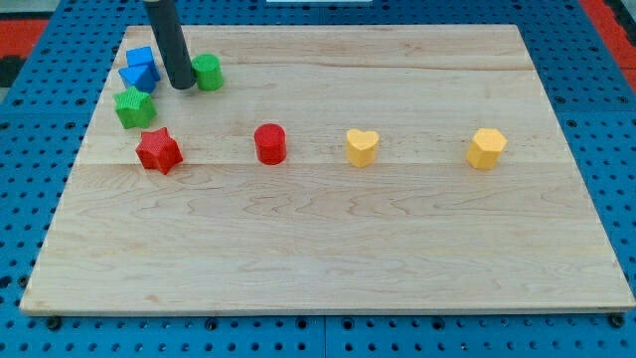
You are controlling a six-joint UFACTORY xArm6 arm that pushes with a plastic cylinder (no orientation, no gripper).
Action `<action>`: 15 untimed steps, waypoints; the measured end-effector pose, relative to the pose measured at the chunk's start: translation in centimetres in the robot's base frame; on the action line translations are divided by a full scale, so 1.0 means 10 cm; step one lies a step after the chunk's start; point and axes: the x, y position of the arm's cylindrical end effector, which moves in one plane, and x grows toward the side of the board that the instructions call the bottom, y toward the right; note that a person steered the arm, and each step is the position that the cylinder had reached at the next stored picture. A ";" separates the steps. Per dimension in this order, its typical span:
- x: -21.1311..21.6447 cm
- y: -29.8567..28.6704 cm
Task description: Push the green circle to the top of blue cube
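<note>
The green circle (208,72) is a short green cylinder near the view's top left of the wooden board (328,249). The blue cube (140,61) sits to its left, against a second blue block (138,78) just below it. My tip (182,87) is the lower end of the dark rod. It rests between the blue blocks and the green circle, touching or almost touching the circle's left side.
A green star-like block (133,106) lies just below the blue blocks. A red star (158,150), a red cylinder (269,143), a yellow heart (362,146) and a yellow hexagon-like block (486,148) stand in a row across the middle.
</note>
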 end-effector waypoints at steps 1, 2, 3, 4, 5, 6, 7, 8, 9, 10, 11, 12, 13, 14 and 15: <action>0.22 0.07; -0.29 0.15; -0.68 0.17; -0.37 0.34; -0.63 0.59; -1.10 0.88; -1.28 0.49; -1.15 0.18; -1.07 0.65; -0.96 0.99; -0.81 0.81; -0.81 0.41; -0.51 0.44; -0.34 0.29; -0.62 0.06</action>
